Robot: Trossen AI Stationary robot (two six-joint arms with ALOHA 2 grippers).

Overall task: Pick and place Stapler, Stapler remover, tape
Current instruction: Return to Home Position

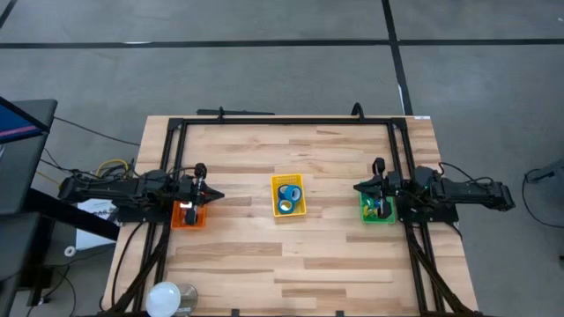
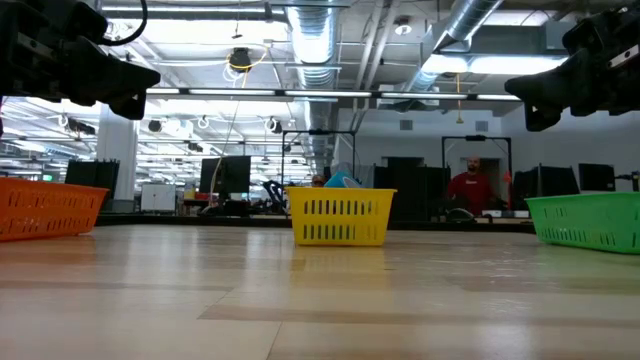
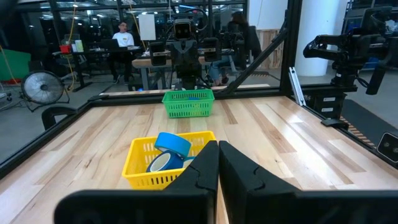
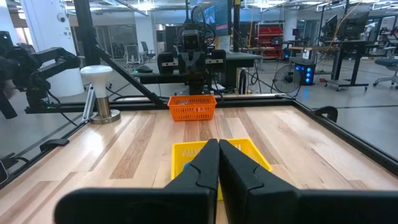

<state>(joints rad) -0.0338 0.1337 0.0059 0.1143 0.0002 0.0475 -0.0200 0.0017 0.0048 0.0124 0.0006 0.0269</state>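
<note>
Blue tape rolls point(image 1: 286, 195) lie in the yellow basket point(image 1: 289, 180) at the table's middle; they also show in the left wrist view point(image 3: 169, 150). My left gripper point(image 1: 217, 196) is shut and empty above the orange basket point(image 1: 187, 216), pointing at the yellow one. My right gripper point(image 1: 357, 187) is shut and empty above the green basket point(image 1: 377, 211), which holds small items. The stapler and the stapler remover cannot be made out.
A white dome lamp point(image 1: 164, 298) stands at the table's near left corner. A black frame point(image 1: 291, 121) runs round the table's far and side edges. Bare wood lies between the baskets. A person in red point(image 2: 468, 188) is far behind the table.
</note>
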